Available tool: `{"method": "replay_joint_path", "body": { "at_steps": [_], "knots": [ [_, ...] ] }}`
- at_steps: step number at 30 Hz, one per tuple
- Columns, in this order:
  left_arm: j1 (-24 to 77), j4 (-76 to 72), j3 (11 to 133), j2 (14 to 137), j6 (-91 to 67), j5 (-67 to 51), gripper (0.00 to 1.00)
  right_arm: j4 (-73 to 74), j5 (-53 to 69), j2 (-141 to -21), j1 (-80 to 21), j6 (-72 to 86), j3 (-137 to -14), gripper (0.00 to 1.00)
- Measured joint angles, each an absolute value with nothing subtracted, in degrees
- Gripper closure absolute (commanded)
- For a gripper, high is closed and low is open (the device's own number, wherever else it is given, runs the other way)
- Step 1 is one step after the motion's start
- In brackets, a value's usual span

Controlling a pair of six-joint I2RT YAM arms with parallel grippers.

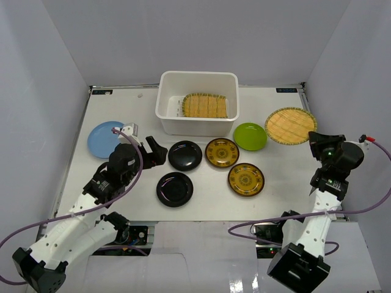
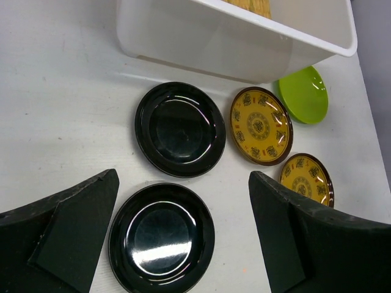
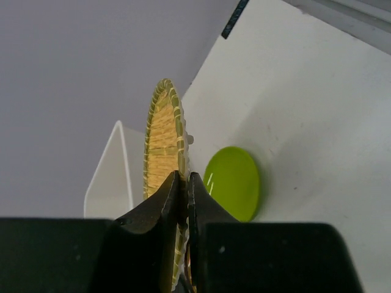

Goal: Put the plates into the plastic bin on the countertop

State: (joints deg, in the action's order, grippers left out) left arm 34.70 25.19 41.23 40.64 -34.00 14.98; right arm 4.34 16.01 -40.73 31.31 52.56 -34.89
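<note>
- Top view: one woven straw-coloured round plate lies in the white rectangular plastic bin at the far middle of the white desk; a second straw plate sits far right, with the right fingers at its right rim
- Left wrist view: the left fingers are spread wide and empty over the near glossy black round plate, which looks stiff and probably slick, so its rim is the best hold
- Right wrist view: the right fingers pinch the second straw plate by its thin rim; it is likely light, and the rough weave should grip well, though it may pivot

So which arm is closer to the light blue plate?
Left. Its jaws hang open beside the light blue plate; the right arm's jaws grip the woven plate across the countertop.
</note>
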Motion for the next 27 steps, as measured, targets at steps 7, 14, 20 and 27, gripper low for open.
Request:
{"method": "replay_joint_path", "body": {
  "at_steps": [7, 14, 20, 27],
  "knots": [
    [34.70, 22.11, 41.23, 46.39, -38.04, 14.17, 0.02, -3.38, 14.22, -51.37, 10.28, 54.61, -44.34, 0.92],
    [32.82, 21.12, 41.23, 52.14, -42.74, 12.95, 0.04, -11.40, 13.50, -72.69, -9.28, 51.66, -64.49, 0.92],
    [21.45, 19.81, 39.03, 56.95, -47.07, 7.62, 0.05, -13.32, 14.39, -93.43, -16.12, 48.38, -80.86, 0.92],
    [3.73, 17.54, 33.93, 57.01, -52.53, 3.70, 0.03, -9.91, 15.42, -110.65, -18.39, 45.12, -89.65, 0.92]
  ]
}}
